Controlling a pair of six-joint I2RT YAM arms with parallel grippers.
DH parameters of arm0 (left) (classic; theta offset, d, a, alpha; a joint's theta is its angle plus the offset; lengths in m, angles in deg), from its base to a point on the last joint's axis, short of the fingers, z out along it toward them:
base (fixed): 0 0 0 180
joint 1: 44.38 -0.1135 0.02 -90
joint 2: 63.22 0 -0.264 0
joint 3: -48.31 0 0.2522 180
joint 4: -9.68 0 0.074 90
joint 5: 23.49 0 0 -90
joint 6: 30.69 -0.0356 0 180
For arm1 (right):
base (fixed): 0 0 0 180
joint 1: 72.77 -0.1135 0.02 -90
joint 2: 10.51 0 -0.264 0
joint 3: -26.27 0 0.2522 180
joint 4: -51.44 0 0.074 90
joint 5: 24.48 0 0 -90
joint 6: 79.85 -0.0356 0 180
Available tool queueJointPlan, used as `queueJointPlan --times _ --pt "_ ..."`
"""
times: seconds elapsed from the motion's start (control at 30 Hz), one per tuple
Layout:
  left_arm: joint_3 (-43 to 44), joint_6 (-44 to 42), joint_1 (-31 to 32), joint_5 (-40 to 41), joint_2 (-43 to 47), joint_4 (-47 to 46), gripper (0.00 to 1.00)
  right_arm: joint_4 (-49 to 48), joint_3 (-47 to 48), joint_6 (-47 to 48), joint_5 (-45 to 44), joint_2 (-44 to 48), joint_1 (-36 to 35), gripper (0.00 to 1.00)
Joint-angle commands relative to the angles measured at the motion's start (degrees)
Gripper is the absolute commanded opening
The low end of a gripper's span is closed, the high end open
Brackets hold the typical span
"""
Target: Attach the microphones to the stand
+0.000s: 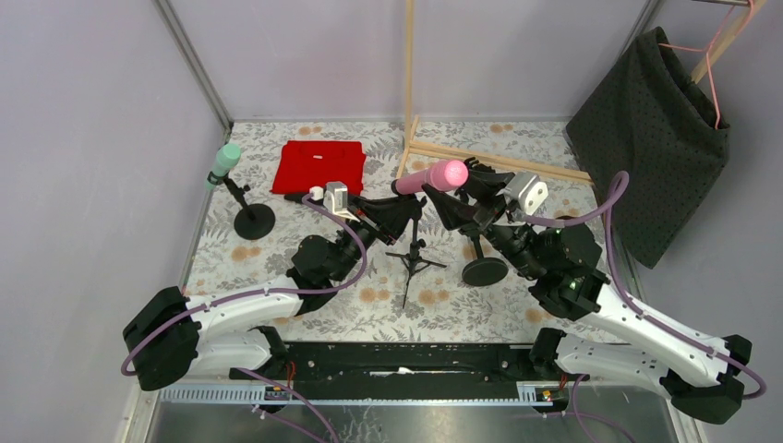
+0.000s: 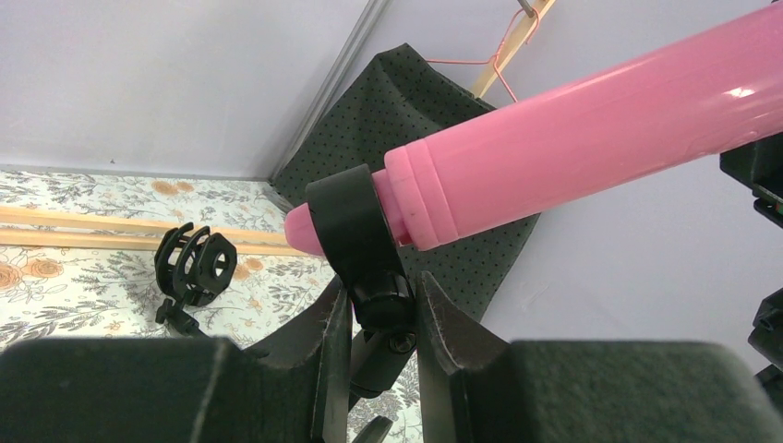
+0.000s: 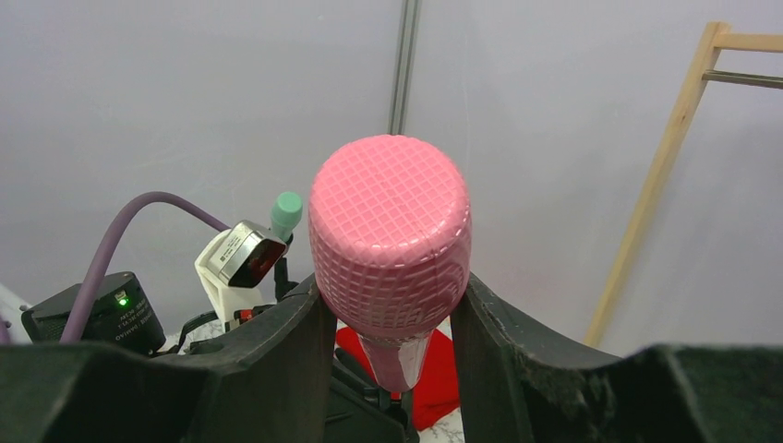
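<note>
At bench [image 1: 462, 314] centre, the pink microphone [image 1: 434, 175] is off the surface, slanting between both arms, head end higher. The right gripper [image 3: 390, 295] is clamped on its gridded head, fingers pressed to both sides. The microphone's narrow tail sits through the black ring clip [image 2: 342, 221] of the tripod stand [image 1: 414, 258]. The left gripper [image 2: 383, 314] is clenched on the stand's neck joint just under that clip.

Far left, the mint green microphone [image 1: 222, 164] is already mounted, tilted, on a round-base stand [image 1: 254, 221]. A second round-base stand [image 1: 485, 270] with an empty cage-type holder sits near the right arm. A red cloth [image 1: 319, 166] lies flat at the back, and a dark cloth [image 1: 660, 138] hangs from a hanger at back right.
</note>
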Motion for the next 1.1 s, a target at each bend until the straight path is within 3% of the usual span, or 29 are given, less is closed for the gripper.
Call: queueJointPlan --times 0.0,1.07 --pt "2.6 -4.2 1.0 -7.3 0.0 0.1 0.00 13.1 -6.0 -3.6 1.6 -3.7 -0.1 0.00" --pt "2.4 -4.9 1.0 -8.2 0.8 -0.1 0.00 16.6 -10.2 -6.9 -3.2 -6.3 -0.1 0.00"
